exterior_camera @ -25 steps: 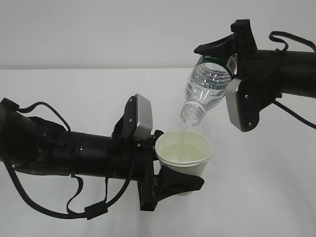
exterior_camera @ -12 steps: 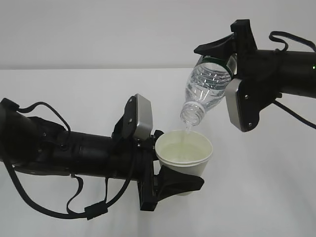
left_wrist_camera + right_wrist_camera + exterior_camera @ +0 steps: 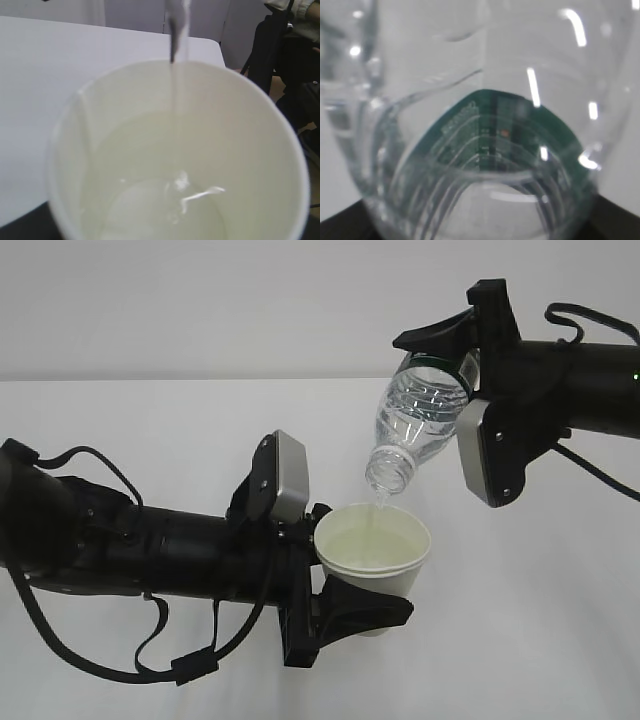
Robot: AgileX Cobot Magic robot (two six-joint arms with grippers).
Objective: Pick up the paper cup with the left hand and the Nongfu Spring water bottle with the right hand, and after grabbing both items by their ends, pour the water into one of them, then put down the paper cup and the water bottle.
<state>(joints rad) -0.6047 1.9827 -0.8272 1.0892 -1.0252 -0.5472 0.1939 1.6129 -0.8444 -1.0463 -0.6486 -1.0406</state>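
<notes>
No change from the earlier frames: both arms hold position. Left hand grips the cup at its lower body, jaws closed around it, cup upright above the table. Right hand clamps the bottle by its base end, neck tilted down just above the cup rim. A thin stream of water falls into the cup, which is partly filled.

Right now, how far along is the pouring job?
Done: left claw holds the paper cup and right claw holds the tilted water bottle. In hand: a thin stream of water falls into the partly filled cup. Left: finish pouring, then set both down.
</notes>
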